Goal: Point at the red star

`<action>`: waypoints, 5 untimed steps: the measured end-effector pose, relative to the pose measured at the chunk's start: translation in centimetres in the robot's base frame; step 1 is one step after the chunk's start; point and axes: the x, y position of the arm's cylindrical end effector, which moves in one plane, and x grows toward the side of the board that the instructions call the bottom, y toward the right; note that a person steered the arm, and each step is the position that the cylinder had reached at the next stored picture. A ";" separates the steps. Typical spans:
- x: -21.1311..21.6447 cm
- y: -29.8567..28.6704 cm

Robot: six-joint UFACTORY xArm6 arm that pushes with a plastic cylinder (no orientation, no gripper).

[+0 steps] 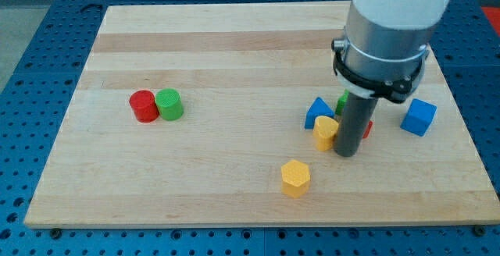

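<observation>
The red star [367,129] is mostly hidden behind the rod; only a small red edge shows at the rod's right side. My tip [346,153] rests on the board right in front of it, touching or nearly touching. A yellow block [325,132] sits against the rod's left side. A blue triangular block [317,112] lies just above-left of the yellow one. A green block [342,100] peeks out behind the rod, shape unclear.
A blue cube [419,116] stands to the view's right of the rod. A yellow hexagon [295,178] lies below-left of the tip. A red cylinder [143,105] and a green cylinder [169,104] touch at the view's left. The wooden board [234,45] sits on a blue perforated table.
</observation>
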 end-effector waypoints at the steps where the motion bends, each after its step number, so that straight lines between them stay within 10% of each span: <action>1: -0.8 0.0; 5: 1.8 0.6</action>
